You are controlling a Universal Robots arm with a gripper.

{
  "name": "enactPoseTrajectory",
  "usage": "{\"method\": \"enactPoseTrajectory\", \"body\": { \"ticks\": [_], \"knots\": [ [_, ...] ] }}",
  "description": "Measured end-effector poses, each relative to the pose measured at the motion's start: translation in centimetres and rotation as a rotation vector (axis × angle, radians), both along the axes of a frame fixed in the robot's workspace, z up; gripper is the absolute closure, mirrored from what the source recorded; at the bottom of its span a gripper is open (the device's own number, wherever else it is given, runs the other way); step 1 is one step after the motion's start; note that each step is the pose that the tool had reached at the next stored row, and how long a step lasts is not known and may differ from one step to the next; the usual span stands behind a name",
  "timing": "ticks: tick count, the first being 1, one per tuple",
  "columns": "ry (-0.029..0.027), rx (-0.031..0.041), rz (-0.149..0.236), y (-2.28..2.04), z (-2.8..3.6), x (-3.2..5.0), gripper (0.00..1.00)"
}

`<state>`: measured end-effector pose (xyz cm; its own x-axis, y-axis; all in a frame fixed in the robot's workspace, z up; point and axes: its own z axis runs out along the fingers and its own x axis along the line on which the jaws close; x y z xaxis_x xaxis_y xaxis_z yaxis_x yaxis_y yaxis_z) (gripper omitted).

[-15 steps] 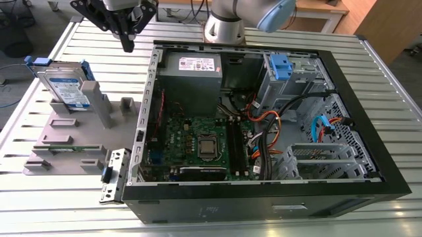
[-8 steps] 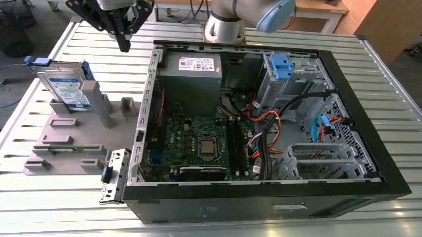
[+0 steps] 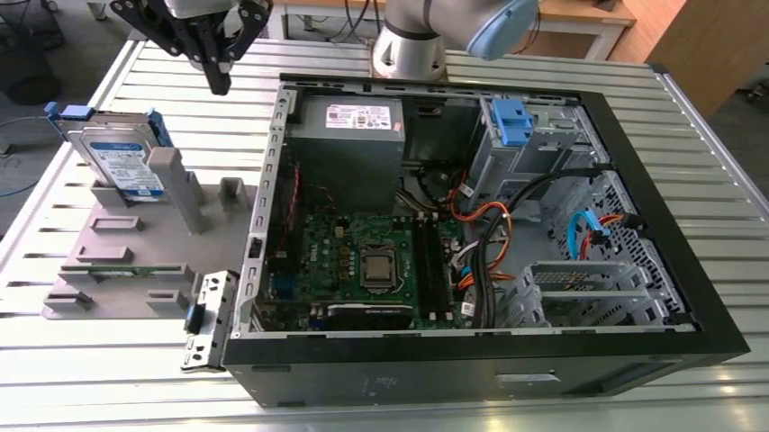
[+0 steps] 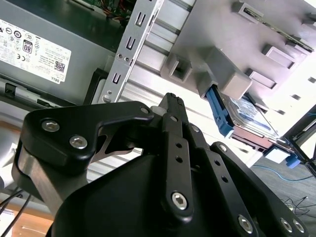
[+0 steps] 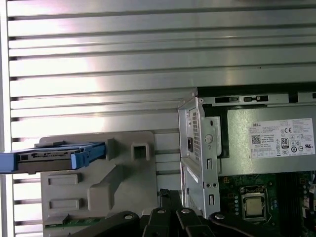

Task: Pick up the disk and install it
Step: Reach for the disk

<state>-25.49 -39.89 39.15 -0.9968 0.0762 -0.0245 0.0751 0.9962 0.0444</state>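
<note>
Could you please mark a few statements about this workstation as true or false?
1. The disk stands on edge in the grey holder, outside the computer case. True.
2. The tool is gripping the disk. False: it hangs apart from the disk, shut and holding nothing.
3. The case lies open, with the motherboard exposed. True.
4. The power supply sits on the table beside the case. False: it is mounted inside the case, in a corner.
5. The grey holder is on the exterior view's right of the case. False: it is on the exterior view's left.
</note>
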Motion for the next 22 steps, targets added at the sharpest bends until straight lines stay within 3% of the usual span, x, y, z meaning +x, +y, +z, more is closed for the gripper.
{"method": "enactPoseTrajectory", "body": {
  "ticks": [22],
  "knots": [
    [0.0,0.0,0.0,0.0,-0.06,-2.47,0.89]
  ]
}}
